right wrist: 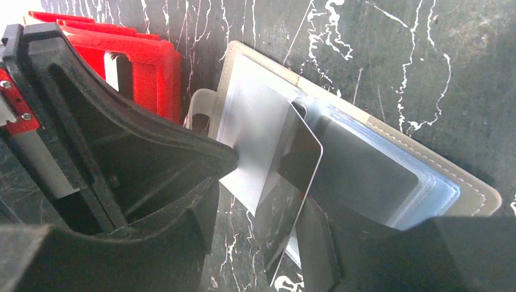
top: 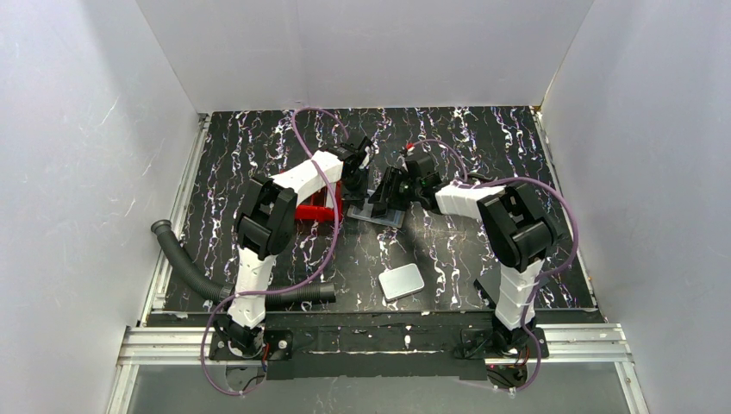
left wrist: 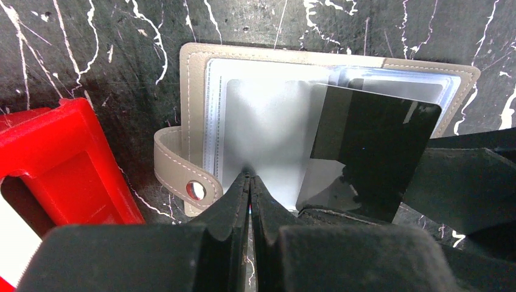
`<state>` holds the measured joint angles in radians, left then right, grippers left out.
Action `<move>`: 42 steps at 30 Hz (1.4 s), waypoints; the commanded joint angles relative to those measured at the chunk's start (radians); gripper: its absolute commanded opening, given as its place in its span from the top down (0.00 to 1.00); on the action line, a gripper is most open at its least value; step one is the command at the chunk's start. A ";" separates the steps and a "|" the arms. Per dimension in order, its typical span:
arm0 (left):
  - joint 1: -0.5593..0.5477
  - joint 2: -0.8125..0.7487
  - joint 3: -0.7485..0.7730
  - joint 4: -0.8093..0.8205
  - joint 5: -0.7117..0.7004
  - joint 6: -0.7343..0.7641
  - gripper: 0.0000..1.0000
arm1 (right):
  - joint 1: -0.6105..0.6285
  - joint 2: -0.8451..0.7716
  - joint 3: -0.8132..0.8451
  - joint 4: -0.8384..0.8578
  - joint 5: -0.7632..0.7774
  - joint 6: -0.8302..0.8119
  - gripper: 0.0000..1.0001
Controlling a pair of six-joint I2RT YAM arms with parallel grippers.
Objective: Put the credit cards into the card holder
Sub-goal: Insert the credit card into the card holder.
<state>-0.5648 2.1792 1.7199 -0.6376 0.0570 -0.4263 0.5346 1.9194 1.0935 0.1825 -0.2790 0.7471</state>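
While left gripper (left wrist: pixel 249 182) pinches the card holder (left wrist: pixel 193 97), right gripper (right wrist: pixel 268 255) stands open around a credit card (right wrist: pixel 297 167)

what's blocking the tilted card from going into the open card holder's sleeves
Nothing visible. The card stands tilted on the open card holder, edge against its clear sleeves; the shut left end effector rests on the sleeve page beside it, not across its path.

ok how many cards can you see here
2. A tilted card stands on the open holder; a white card shows inside the red tray. The holder may hide more.
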 commanded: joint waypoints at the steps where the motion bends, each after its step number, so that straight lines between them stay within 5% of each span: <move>1: -0.007 -0.043 -0.031 -0.040 0.007 0.008 0.99 | 0.014 0.011 -0.027 -0.104 0.170 -0.057 0.43; 24: -0.007 -0.049 -0.027 -0.039 0.009 0.015 0.99 | 0.013 -0.087 -0.026 -0.273 0.211 -0.152 0.37; 29: -0.007 -0.039 -0.027 -0.039 0.020 0.014 0.99 | 0.012 -0.064 -0.046 -0.167 0.161 -0.128 0.47; 36: -0.007 -0.031 -0.032 -0.037 0.033 0.006 0.99 | 0.011 -0.039 -0.136 0.091 0.135 -0.012 0.81; 42: -0.007 -0.032 -0.043 -0.030 0.036 0.001 0.99 | -0.002 -0.062 -0.258 0.329 0.142 0.116 0.97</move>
<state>-0.5713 2.1731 1.7069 -0.6365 0.0875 -0.4236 0.5415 1.8519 0.9184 0.3637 -0.1673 0.7856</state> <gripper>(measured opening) 0.015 0.061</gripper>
